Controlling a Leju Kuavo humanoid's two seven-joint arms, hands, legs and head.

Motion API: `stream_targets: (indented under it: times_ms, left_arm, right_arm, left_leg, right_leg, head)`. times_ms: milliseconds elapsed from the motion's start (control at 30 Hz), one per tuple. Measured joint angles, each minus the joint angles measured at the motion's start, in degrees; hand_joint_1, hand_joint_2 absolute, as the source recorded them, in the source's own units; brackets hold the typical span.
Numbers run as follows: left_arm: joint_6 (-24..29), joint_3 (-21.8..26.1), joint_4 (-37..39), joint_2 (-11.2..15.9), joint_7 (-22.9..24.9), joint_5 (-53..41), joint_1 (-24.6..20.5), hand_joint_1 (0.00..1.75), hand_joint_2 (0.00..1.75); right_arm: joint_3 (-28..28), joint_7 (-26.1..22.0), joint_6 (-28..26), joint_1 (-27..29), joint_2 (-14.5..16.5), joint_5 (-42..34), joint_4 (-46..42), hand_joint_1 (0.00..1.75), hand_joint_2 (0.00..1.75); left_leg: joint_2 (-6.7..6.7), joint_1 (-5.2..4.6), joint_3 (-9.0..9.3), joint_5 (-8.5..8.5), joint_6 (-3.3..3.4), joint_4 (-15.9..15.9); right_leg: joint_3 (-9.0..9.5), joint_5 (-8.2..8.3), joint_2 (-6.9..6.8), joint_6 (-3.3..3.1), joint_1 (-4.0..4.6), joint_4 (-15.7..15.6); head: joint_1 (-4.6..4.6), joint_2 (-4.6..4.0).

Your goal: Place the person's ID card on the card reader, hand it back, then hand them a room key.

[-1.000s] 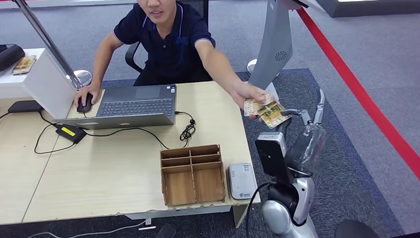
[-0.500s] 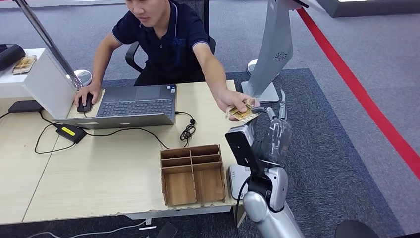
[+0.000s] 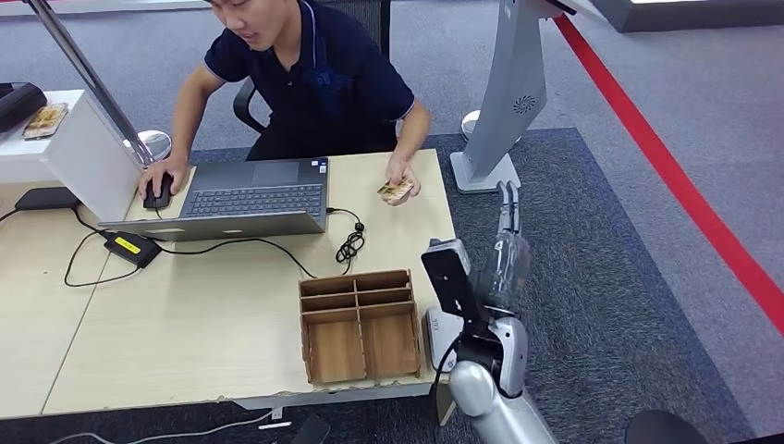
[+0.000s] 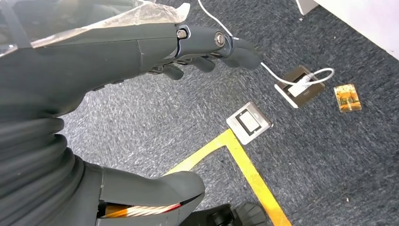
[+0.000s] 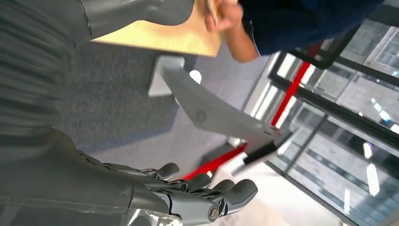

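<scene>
- My right hand (image 3: 504,242) hangs just off the desk's right edge, at about 4 o'clock in my head view, fingers stretched out and pointing away from me toward the person; nothing is in it, and my right wrist view shows the fingers (image 5: 221,195) slightly apart with only air between them and the thumb.
- My left hand (image 4: 141,94) hangs over dark grey carpet, thumb and fingers spread wide, holding nothing.
- The card (image 3: 396,191) is in the person's hand (image 3: 401,176), resting over the desk (image 3: 213,305) near its far right corner, at roughly 10 o'clock from my right hand and well apart from it.
- The card reader (image 3: 450,338), a small grey box, lies on the desk's near right corner, at 7 o'clock from my right hand and just beside the wooden organizer (image 3: 359,324); my forearm hides part of it.
- The person's other hand rests on a mouse (image 3: 157,192) left of the open laptop (image 3: 245,197), at 10 o'clock on the desk.
- On the carpet below my left hand lie a floor socket plate (image 4: 248,122), a second socket with a white cable (image 4: 301,87), and a small card-like item (image 4: 347,97) just beside it.
</scene>
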Motion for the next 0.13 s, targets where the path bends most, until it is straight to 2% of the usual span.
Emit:
stream_targets:
  times_ms: [133]
  left_arm:
    - [0.11,0.00,0.01,0.00,0.00,0.53,0.04,0.00,1.75]
  right_arm:
    - [0.04,-0.28,0.00,1.14,-0.23,-7.25,0.01,0.00,1.75]
  left_leg:
    - [0.00,0.00,0.00,0.00,0.00,0.00]
  right_leg:
    - [0.00,0.00,0.00,0.00,0.00,0.00]
  head:
    - [-0.01,0.00]
